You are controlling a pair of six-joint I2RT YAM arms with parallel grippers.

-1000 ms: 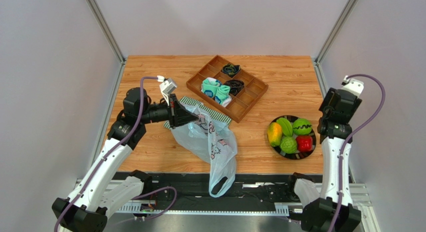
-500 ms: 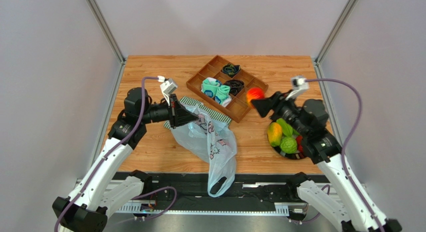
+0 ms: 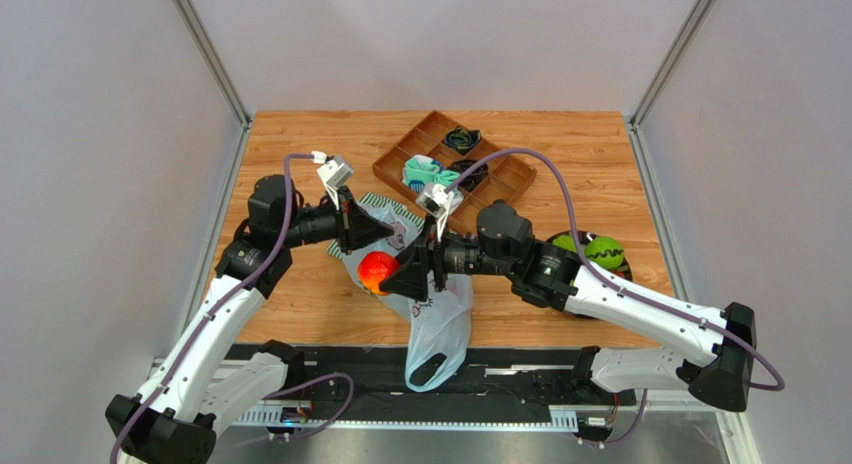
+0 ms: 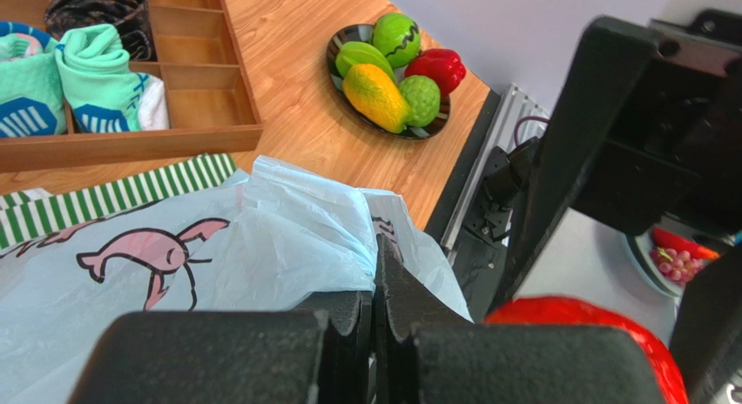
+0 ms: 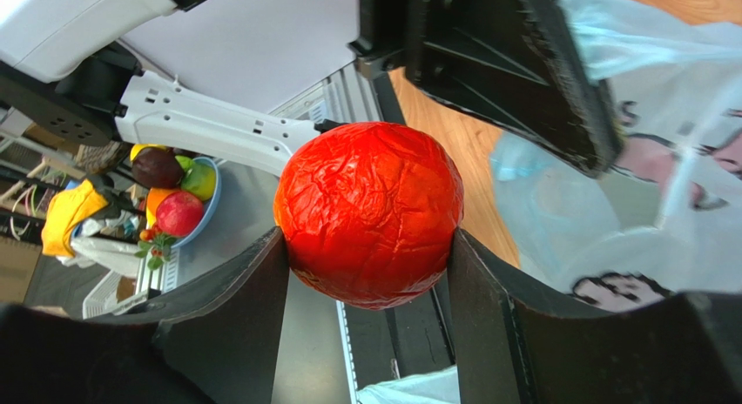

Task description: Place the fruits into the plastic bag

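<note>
Left tool: my left tool (image 4: 376, 286) is pinched tight on a fold of the plastic bag (image 4: 261, 239) and holds that edge up off the table (image 3: 560, 154). I take this as keeping the mouth raised so fruit can go in.
Right tool: my right tool (image 5: 366, 247) stands at a middling width, both fingers pressed on the red fruit (image 5: 368, 214), which is clear of the table.
Where the fruit is: from overhead it hangs over the bag's upper part, just beside the left tool. I cannot tell whether the opening lies straight under it.
Bag: the rest drapes toward the near edge, with a handle loop (image 3: 428, 369) hanging past the table. Its far side lies on a striped cloth (image 4: 113, 195). I see no fruit inside, though the folds hide much.
Plate: the black plate (image 4: 332, 51) carries five fruits packed together: a striped green ball (image 4: 396, 38), a ribbed green one (image 4: 364, 56), a yellow-orange mango (image 4: 376, 97), a bumpy green one (image 4: 420, 97) and a red pepper (image 4: 435, 67).
Tray: the wooden tray (image 4: 131, 147) holds teal socks (image 4: 87, 73) and a dark bundle (image 4: 91, 3) in separate compartments. None of that is my job.
Progress: I judge this an early drop, with five fruits to follow.
</note>
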